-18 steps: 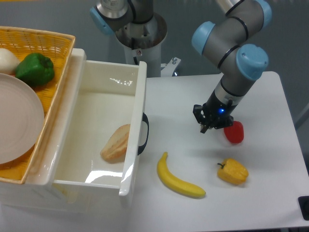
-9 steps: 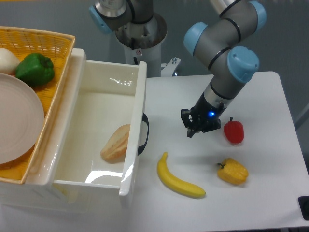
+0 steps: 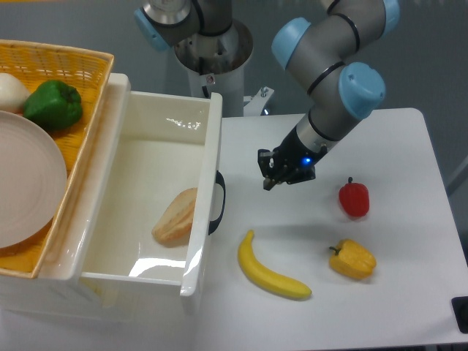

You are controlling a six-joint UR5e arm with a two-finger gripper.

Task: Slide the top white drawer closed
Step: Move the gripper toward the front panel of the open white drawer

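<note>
Fixed camera, only view. Gripper (image 3: 268, 178) hangs over bare table between the drawer front and the red pepper (image 3: 354, 199), nearer the drawer, not touching it. It holds nothing. Fingers look dark and close together, but at this angle I cannot tell whether the jaws are parted or closed.

The top white drawer (image 3: 131, 245) is pulled well out toward the right of frame. Its front panel faces the gripper, with the dark curved handle (image 3: 218, 202) on the outer face. A bread roll (image 3: 175, 216) lies inside on the drawer floor, close behind the front panel. Yellow wicker basket (image 3: 93, 102) sits along the drawer's far left side, carrying a pink plate (image 3: 25, 186), a green pepper (image 3: 53, 104) and a white object (image 3: 10, 91), partly cropped.

Table (image 3: 409, 278) also carries a banana (image 3: 270, 272), just right of the drawer front's lower end, and a yellow pepper (image 3: 352, 261) further right.

Judgement: approach phase, push not begun, drawer fully open.

Risks:
- Contact off-centre on the panel could skew the drawer in its frame and jam it.
- Fingertips landing on the handle loop could snag or slide off the curved surface.
- A low sweep toward the near end of the panel could shove the banana along.
- A glossy panel may let the fingertips slip sideways under load.
</note>
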